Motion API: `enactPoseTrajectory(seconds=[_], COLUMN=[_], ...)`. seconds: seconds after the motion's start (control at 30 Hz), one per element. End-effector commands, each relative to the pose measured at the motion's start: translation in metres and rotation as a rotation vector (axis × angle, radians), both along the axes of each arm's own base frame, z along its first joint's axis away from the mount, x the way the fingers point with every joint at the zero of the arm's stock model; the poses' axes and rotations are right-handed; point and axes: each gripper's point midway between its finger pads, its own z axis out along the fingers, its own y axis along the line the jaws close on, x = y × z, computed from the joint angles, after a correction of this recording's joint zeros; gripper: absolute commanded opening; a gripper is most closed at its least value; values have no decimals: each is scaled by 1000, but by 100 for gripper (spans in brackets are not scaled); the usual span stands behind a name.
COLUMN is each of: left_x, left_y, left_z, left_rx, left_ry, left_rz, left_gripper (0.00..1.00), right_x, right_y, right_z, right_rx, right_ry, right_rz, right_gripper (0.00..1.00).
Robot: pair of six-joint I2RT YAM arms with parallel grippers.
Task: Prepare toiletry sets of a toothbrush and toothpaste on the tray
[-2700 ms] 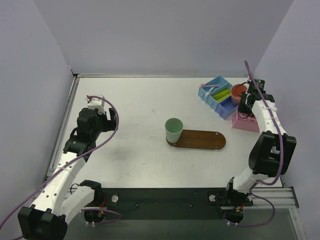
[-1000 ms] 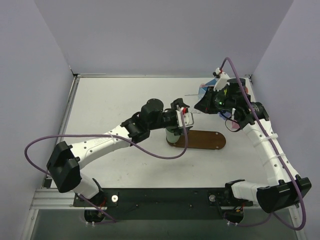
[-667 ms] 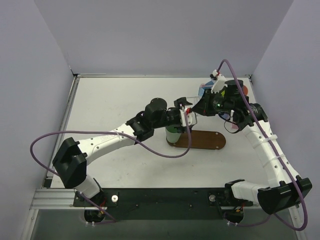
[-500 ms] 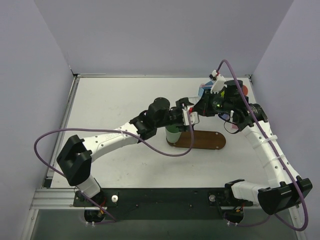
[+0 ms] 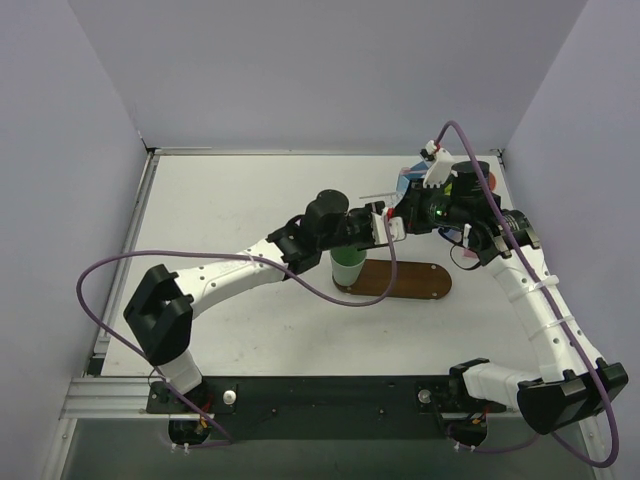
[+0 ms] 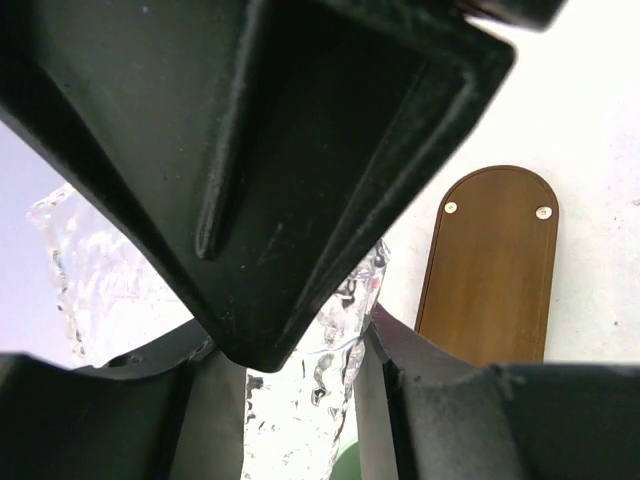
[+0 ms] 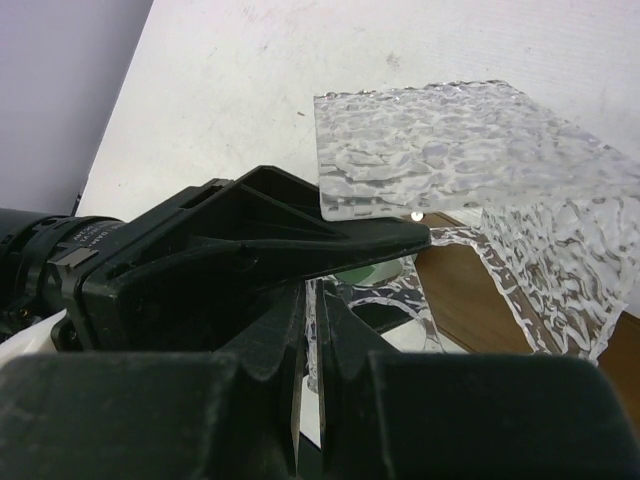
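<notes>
1. Your two arms meet just above the left end of the tray (image 5: 415, 282), directly over the cup (image 5: 348, 270). This looks like a hand-over from one arm to the other.
2. Your right gripper (image 7: 313, 318) is clenched on a thin edge of a stiff, clear holder (image 7: 450, 150). It carries the holder above the tray, touching neither the tray nor the cup.
3. Your left gripper (image 6: 300, 370) faces the right one nose to nose. Its jaws stand on either side of a hanging strip of the holder. You cannot tell whether they are pinching it or only bracketing it.
4. The holder is transparent plastic, rippled like hammered glass and glinting. One flat, roughly rectangular panel juts out stiffly over the tray. I judge it to be part of a rigid holder or stand, and no brush can be made out inside.
5. The holder is probably held high so that both sets of jaws have room to work, and so it hangs above the cup ready to be lowered.
6. The tray is dark brown wood, a smooth, flat, long oval with two small pale dots near one rounded end.
7. The cup is mint green and round, and stands upright on the tray's left end. Nothing else rests on the tray.
</notes>
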Motion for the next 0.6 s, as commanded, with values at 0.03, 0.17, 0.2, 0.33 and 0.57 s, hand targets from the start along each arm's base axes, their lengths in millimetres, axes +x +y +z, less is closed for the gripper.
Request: enactPoseTrajectory(seconds=[0.03, 0.17, 0.2, 0.33, 0.57], left_x=[0, -1, 0, 0, -1], left_y=[-9, -13, -13, -16, -20], left_z=[22, 22, 23, 24, 32], left_rx=[-49, -58, -62, -77, -137], left_ry=[4, 24, 25, 38, 72], left_rz=[-20, -34, -32, -37, -91], left_gripper=[27, 8, 2, 0, 0], right_x=[0, 4, 7, 13, 21], right_y=[0, -5, -7, -16, -32], right_z=[16, 17, 20, 25, 49], right_rx=[8, -9, -14, -31, -2], right_ry=[-64, -78, -92, -118, -206], right_rz=[-2, -29, -47, -104, -198], right_gripper=[0, 0, 0, 14, 38])
